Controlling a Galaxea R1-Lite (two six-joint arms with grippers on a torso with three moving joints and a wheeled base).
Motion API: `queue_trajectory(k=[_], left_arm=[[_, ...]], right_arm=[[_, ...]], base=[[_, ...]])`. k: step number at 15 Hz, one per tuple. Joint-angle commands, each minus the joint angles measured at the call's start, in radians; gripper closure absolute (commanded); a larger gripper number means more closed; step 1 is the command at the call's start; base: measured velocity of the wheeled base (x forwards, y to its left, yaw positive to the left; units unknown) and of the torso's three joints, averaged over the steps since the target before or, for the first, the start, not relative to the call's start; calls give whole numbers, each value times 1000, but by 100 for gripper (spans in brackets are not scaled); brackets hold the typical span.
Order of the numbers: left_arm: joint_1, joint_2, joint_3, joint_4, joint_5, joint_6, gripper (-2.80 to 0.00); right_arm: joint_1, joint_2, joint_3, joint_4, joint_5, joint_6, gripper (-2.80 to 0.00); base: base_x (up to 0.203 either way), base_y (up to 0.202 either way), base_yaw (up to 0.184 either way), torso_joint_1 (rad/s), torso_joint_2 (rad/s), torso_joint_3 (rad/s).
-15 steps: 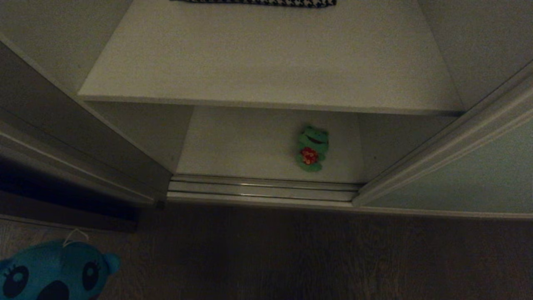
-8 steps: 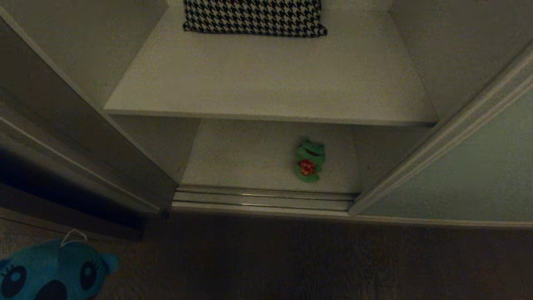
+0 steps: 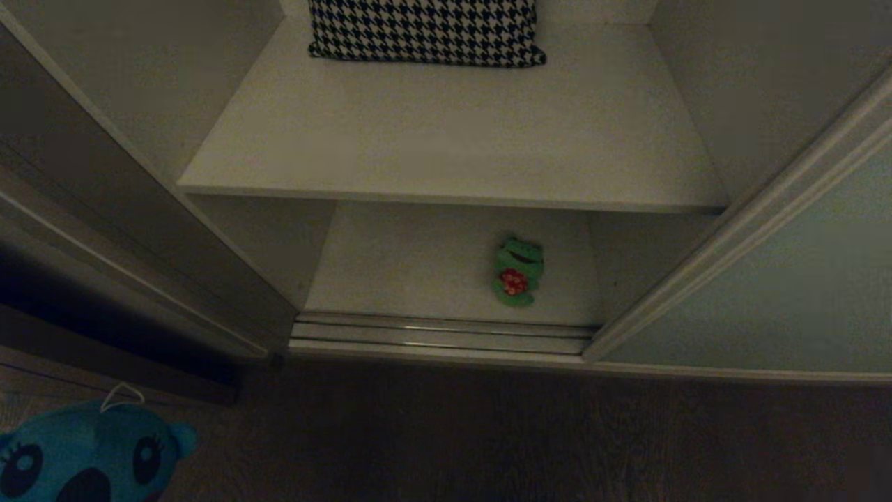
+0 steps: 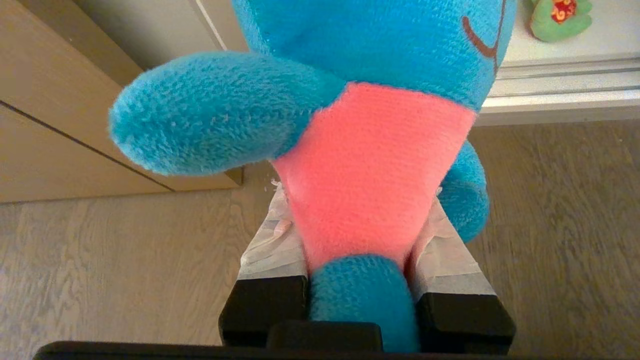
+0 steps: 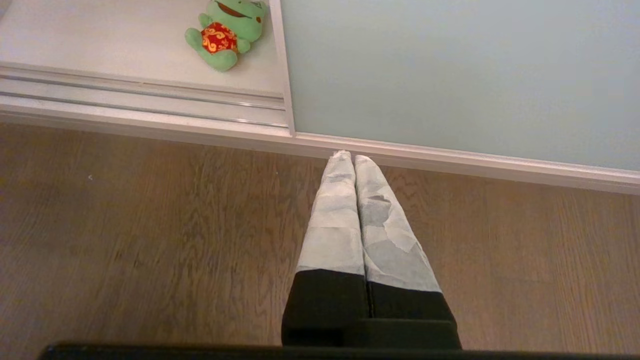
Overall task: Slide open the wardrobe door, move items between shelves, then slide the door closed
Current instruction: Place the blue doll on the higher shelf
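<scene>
The wardrobe stands open, its pale grey-green sliding door [image 3: 766, 300] [image 5: 450, 70] pushed to the right. A green frog [image 3: 517, 272] [image 5: 225, 30] [image 4: 560, 17] in red clothing lies on the bottom shelf [image 3: 404, 265]. Above it, the upper shelf [image 3: 446, 139] is bare at the front. My left gripper [image 4: 360, 200] is shut on the teal-blue bear [image 4: 370, 165] [image 3: 90, 453], pinching its pink belly above the floor at the lower left. My right gripper [image 5: 348, 157] is shut and empty, low over the floor by the door's bottom rail.
A black-and-white houndstooth cushion [image 3: 425, 31] lies at the back of the upper shelf. The metal door track [image 3: 439, 335] runs along the wardrobe's threshold. A dark side panel [image 3: 104, 230] rises at the left. Wooden floor [image 3: 488, 432] spreads in front.
The head view has tilted upward, so the cushion has come into the picture and the shelves sit lower. The frog, the bear and both arms keep their places.
</scene>
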Motion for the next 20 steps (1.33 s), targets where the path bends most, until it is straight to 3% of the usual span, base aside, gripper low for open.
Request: queue_trajectory(k=[1,5,7,13,17,20], left_arm=[[0,2,-5,-35,-1,-1,0],[1,20,-185,-79,-25,-10,0],[1,148,-260,-95,-36,-16,0],[-1,895,-690,-198,-54,-51,0],[-8,1411,-1074,-349,-62,-59,0],[-23,1690,-1371,-413,-66,-98,0]], right_arm=[[0,-3,0,-1,0,0,0],[0,-3,0,-1,0,0,0],[0,-3,0,-1,0,0,0],[0,-3,0,-1,0,0,0],[0,-3,0,-1,0,0,0],[0,-3,0,-1,0,0,0]], base=[[0,0,0,0,0,0],[0,0,0,0,0,0],[0,0,0,0,0,0],[0,0,0,0,0,0],[0,0,0,0,0,0],[0,0,0,0,0,0]])
